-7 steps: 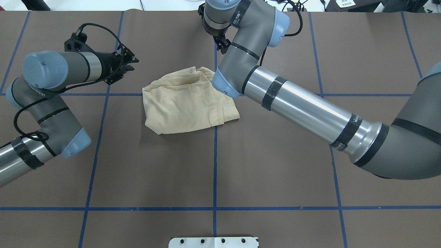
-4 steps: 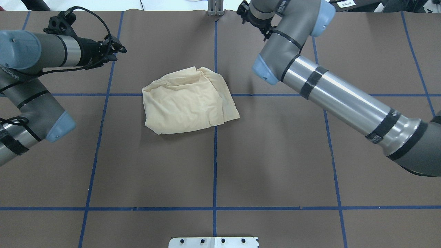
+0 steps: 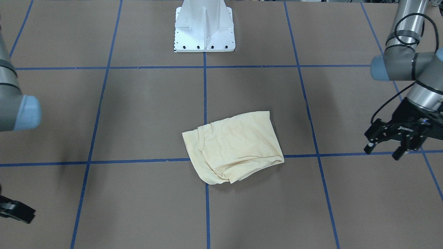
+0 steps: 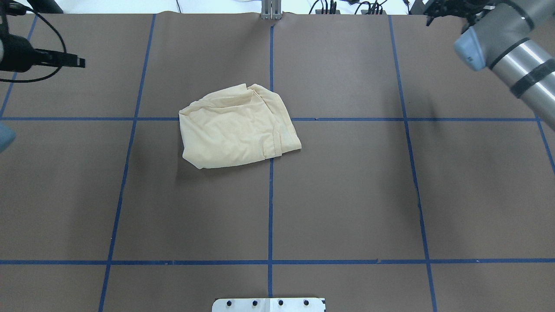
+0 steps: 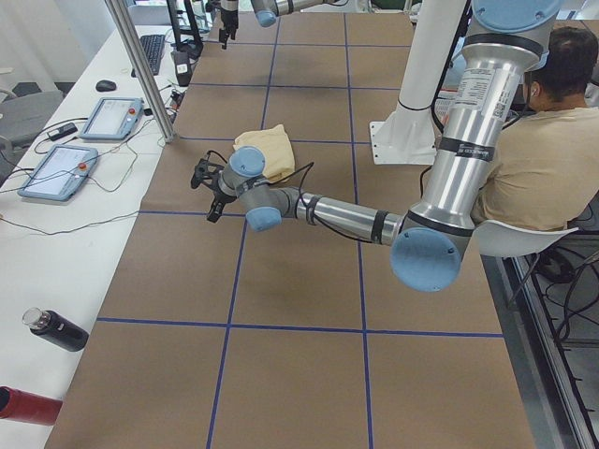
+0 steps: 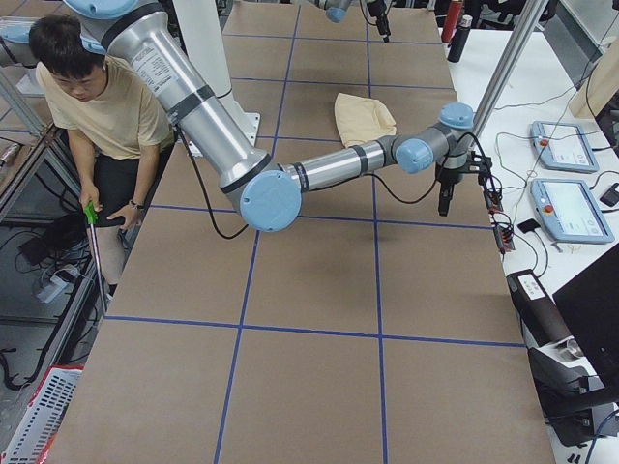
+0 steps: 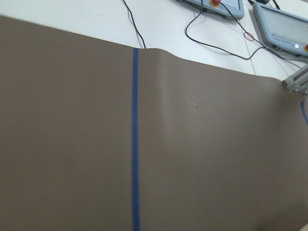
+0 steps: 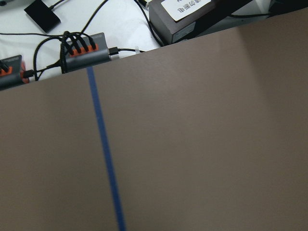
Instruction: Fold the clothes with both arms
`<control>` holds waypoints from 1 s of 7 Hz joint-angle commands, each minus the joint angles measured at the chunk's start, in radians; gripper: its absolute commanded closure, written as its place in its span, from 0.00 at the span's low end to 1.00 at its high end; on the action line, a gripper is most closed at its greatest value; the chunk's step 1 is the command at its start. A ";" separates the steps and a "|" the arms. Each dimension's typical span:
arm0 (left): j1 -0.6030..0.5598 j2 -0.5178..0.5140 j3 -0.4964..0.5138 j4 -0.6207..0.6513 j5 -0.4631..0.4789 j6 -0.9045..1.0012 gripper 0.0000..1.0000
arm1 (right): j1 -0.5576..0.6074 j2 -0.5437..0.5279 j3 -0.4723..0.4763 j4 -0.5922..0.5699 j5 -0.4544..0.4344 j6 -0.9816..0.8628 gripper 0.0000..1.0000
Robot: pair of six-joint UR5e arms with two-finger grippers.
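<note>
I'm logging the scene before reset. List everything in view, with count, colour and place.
T-shirt: one, pale cream-yellow, folded in a bundle near the table's middle.
Table cover: one, brown with a blue tape grid.
Pedestal base: one, white, at the robot's edge of the table.
Control tablets: two in each side view, grey-blue, on the white bench opposite the robot.
Bottles: two, one black and one red, standing on that bench.
Person: one, beige shirt, seated behind the pedestal base.
Arms: two, silver-grey with light-blue caps, at opposite table ends.
Left gripper: black, open, empty.
Right gripper: black, open, empty.
</note>
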 commanded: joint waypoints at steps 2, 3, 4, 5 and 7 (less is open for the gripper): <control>-0.299 0.118 0.000 0.206 -0.295 0.591 0.00 | 0.259 -0.202 0.051 -0.145 0.166 -0.559 0.00; -0.339 0.147 -0.003 0.262 -0.345 0.700 0.00 | 0.301 -0.254 0.064 -0.231 0.159 -0.760 0.00; -0.350 0.165 -0.014 0.276 -0.377 0.724 0.00 | 0.318 -0.296 0.066 -0.236 0.165 -0.856 0.00; -0.363 0.187 -0.088 0.279 -0.426 0.714 0.00 | 0.330 -0.348 0.120 -0.233 0.169 -0.861 0.00; -0.379 0.188 -0.153 0.347 -0.349 0.744 0.00 | 0.337 -0.471 0.295 -0.230 0.168 -0.851 0.00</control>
